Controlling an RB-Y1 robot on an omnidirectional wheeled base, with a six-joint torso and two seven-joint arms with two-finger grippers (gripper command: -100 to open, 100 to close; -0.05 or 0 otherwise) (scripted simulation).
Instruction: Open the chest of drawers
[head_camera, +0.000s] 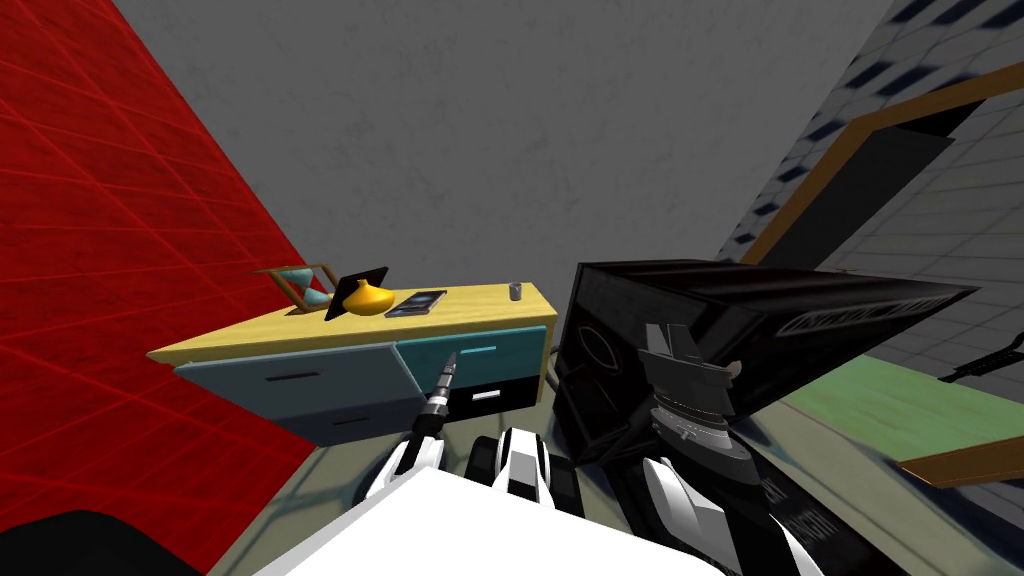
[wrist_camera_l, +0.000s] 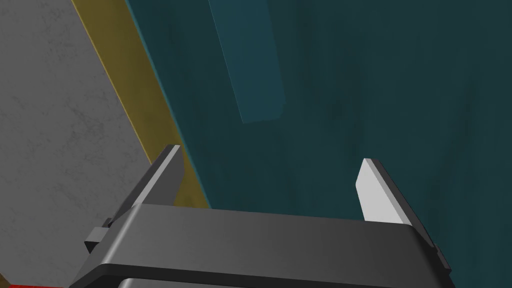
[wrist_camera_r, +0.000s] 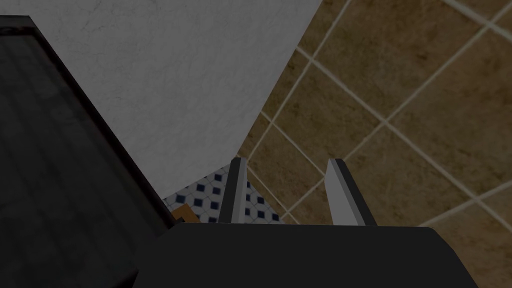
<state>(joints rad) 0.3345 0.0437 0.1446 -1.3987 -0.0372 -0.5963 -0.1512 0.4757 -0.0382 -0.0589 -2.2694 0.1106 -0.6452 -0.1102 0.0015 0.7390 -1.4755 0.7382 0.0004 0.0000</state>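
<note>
Left gripper (wrist_camera_l: 270, 154) wide open, nothing held, pointed at the teal drawer front (wrist_camera_l: 360, 90) of the chest of drawers (head_camera: 300, 385). The handle (wrist_camera_l: 252, 70) is beyond the fingertips, not between them; can't tell if they touch the front. Right gripper (wrist_camera_r: 287, 162) has a narrower gap and is empty, beside a black box (head_camera: 780, 320). The chest stands against the grey wall (head_camera: 500, 120), by the red wall (head_camera: 100, 250). On its yellow surface (head_camera: 470, 305): vase (head_camera: 368, 298), cup (head_camera: 515, 291).

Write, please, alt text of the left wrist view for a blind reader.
The open left claw faces a dark teal drawer front, its lighter teal bar handle lying beyond the fingers, not between them. A yellow edge and grey wall run past one finger.
</note>
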